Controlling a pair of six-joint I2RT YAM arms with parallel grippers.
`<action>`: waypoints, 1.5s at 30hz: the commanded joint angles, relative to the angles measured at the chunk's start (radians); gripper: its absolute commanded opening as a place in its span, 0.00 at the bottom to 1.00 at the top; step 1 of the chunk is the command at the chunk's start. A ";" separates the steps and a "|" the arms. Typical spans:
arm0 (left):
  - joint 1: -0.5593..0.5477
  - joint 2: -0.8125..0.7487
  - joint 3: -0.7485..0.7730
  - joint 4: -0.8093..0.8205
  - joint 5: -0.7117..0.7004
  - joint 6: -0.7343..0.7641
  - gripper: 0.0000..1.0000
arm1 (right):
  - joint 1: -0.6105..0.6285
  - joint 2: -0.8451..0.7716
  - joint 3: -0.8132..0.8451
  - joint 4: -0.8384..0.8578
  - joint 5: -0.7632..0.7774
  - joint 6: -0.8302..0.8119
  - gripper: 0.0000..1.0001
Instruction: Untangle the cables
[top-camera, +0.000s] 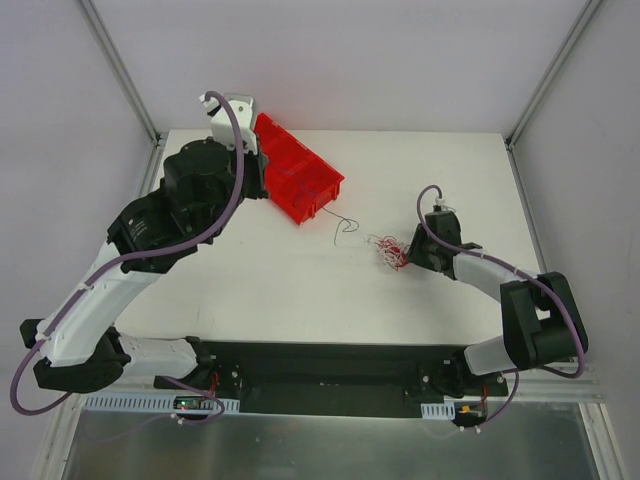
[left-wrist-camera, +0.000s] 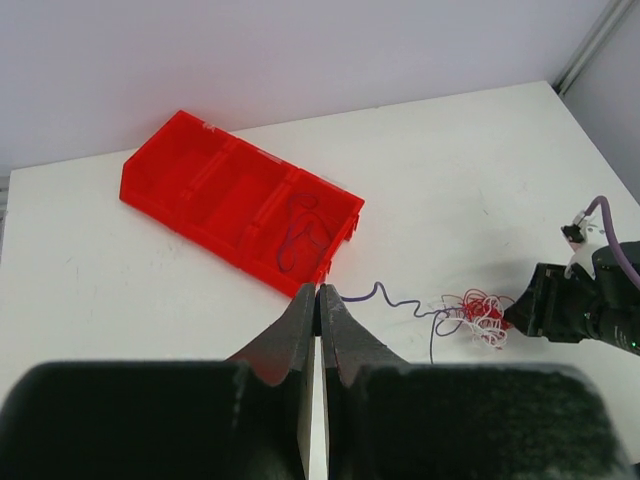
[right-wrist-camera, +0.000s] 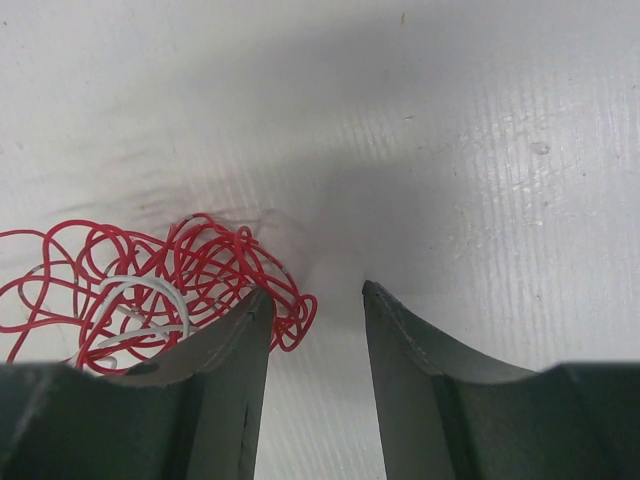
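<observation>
R gripper (right-wrist-camera: 315, 290) is sitting open, empty, beside the cables (right-wrist-camera: 200, 260), ready to grab. L gripper (left-wrist-camera: 318, 290) is clenched on the dark cable, holding it up high.

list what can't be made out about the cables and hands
Right wrist view: the cables run off the left edge and under a finger of the right hand.
Left wrist view: the dark strand ends behind the left hand; how near its tip it is pinched, cannot tell.
Top view: cables too small to count strands; left hand hidden under its own arm.
</observation>
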 joint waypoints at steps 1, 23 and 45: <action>0.001 0.031 0.078 -0.034 -0.048 0.007 0.00 | -0.016 -0.016 -0.009 0.001 0.001 -0.004 0.45; 0.001 -0.013 0.097 -0.101 -0.007 -0.064 0.00 | -0.042 -0.027 -0.008 -0.002 -0.006 -0.029 0.47; 0.002 -0.094 -0.009 -0.060 0.217 -0.085 0.00 | 0.270 -0.187 0.049 0.393 -0.712 -0.348 0.77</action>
